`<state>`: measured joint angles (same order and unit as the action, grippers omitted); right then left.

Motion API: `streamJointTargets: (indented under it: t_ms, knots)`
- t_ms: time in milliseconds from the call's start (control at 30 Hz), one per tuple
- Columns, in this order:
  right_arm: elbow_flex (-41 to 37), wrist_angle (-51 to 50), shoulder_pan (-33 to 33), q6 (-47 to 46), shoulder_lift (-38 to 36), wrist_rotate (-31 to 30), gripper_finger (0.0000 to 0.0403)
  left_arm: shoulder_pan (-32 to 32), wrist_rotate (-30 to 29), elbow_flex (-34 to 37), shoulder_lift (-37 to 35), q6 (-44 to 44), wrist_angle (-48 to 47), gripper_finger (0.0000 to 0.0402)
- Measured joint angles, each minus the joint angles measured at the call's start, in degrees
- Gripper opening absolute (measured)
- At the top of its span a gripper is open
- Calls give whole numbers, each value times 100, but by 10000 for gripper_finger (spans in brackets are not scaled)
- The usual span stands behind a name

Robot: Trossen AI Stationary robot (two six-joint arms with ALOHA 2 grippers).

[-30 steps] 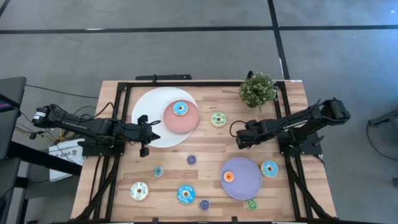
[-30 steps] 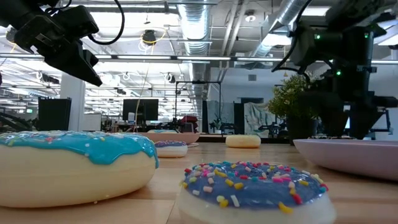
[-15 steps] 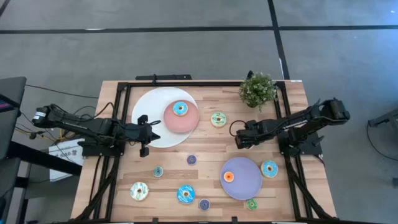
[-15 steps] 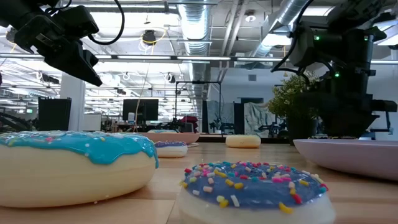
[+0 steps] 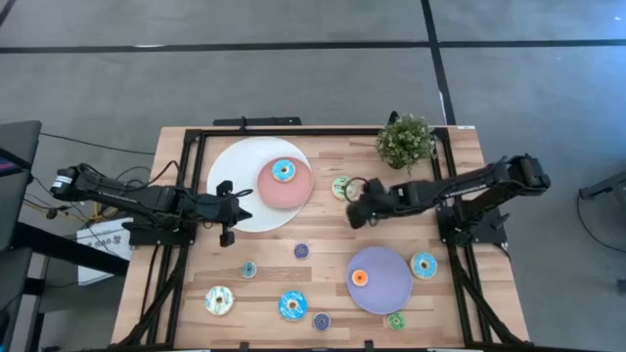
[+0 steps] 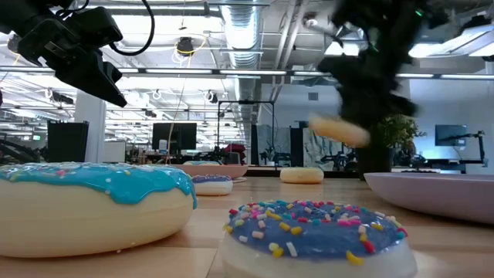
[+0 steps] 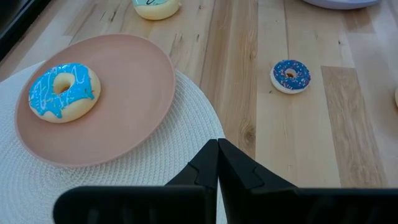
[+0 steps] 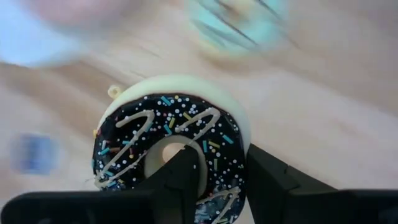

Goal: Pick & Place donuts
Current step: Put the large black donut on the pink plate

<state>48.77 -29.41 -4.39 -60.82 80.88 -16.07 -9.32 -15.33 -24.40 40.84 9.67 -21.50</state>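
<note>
Dark-iced donut (image 8: 171, 146) in right gripper (image 8: 221, 174); no legible writing anywhere.

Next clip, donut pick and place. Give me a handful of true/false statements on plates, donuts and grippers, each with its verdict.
1. The right gripper is shut on the dark-iced donut, one finger through its hole. True.
2. That donut rests on the table. False: the low view shows it lifted clear.
3. The pink plate holds a blue-iced donut. True.
4. The left gripper is open over the pink plate. False: it is shut, beside the plate, above the white mat.
5. The lavender plate carries nothing. False: an orange donut sits on it.
</note>
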Motion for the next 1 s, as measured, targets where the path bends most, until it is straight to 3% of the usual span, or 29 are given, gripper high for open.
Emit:
streamJointTargets:
  t_ms: [167,267,400,733,1000]
  knots:
    - [271,2288,212,1362,30,-51,102,-2,0,0,0,-1,-1,0]
    - [696,2757,392,1985,353,-45,102,-2,-14,0,0,-11,0,0]
    - [1784,2289,631,2578,1137,185,96,-2,-50,0,0,-2,30,0]
    - [4831,-521,1478,2632,3527,746,87,0,-33,0,0,-2,38,0]
    - [6132,-1440,1837,2680,4709,1265,87,-2,-31,0,0,-24,-6,0]
